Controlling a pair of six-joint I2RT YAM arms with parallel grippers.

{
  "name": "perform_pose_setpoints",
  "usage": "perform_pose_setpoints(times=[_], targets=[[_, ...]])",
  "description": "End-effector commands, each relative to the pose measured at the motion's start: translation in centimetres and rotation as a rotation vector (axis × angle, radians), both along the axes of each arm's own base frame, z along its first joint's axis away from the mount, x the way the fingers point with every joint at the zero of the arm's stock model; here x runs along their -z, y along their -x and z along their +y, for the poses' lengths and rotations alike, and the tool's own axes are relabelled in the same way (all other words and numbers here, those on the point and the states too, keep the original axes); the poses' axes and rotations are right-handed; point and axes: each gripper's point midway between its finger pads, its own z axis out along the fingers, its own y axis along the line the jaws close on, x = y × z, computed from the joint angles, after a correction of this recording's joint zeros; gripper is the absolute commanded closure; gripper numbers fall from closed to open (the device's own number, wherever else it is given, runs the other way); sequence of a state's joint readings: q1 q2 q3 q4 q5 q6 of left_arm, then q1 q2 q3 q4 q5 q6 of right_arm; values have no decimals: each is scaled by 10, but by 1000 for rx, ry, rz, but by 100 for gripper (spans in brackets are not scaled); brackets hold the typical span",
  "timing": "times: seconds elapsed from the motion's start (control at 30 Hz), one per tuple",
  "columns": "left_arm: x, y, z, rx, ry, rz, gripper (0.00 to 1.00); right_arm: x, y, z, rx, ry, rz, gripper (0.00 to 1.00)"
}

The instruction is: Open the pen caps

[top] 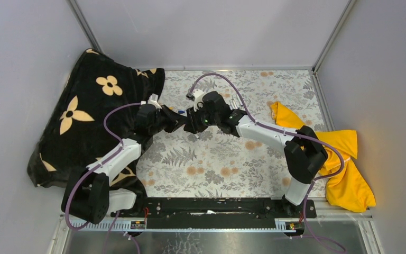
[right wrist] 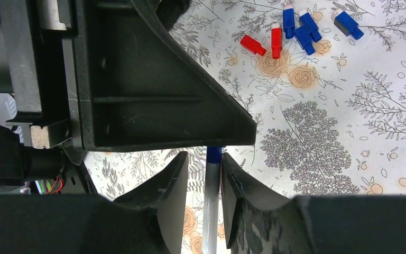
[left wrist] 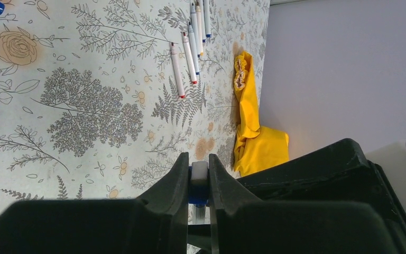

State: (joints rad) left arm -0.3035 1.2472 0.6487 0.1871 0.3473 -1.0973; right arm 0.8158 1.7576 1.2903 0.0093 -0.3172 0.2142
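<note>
The left hand [left wrist: 199,177] and right hand [right wrist: 205,169] are black, arms [top: 264,132] white-and-black, cables [top: 107,117] purple.

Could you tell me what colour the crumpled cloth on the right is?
The cloth is yellow, clearest in the top external view.

Robot lab test cell, plain grey walls [top: 206,32], aluminium frame posts [top: 330,34], arms' mounting rail [top: 211,209]

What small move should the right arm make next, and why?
Probably close the right gripper on the white-barrelled pen: its jaws stand open around the barrel, while the left gripper clamps the pen's blue cap end. Then pulling apart could free the cap.
</note>
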Motion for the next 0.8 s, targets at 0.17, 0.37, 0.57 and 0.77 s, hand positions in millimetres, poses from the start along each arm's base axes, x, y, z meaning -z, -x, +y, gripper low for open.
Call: perform_pose_setpoints(times=[0.17,0.37,0.57,0.77], targets=[[-29,-6,-10,24,34,-76,100,-14,-10,9,-14,-34,-30,98],[-21,-18,-3,-14,-21,-94,100,-5,-8,4,-4,-11,-19,100],[9,-56,31,-113,7,-55,100,18,7,-20,25,52,37,100],[23,-81,82,-226,-3,-41,100,38,18,-55,77,37,86,100]])
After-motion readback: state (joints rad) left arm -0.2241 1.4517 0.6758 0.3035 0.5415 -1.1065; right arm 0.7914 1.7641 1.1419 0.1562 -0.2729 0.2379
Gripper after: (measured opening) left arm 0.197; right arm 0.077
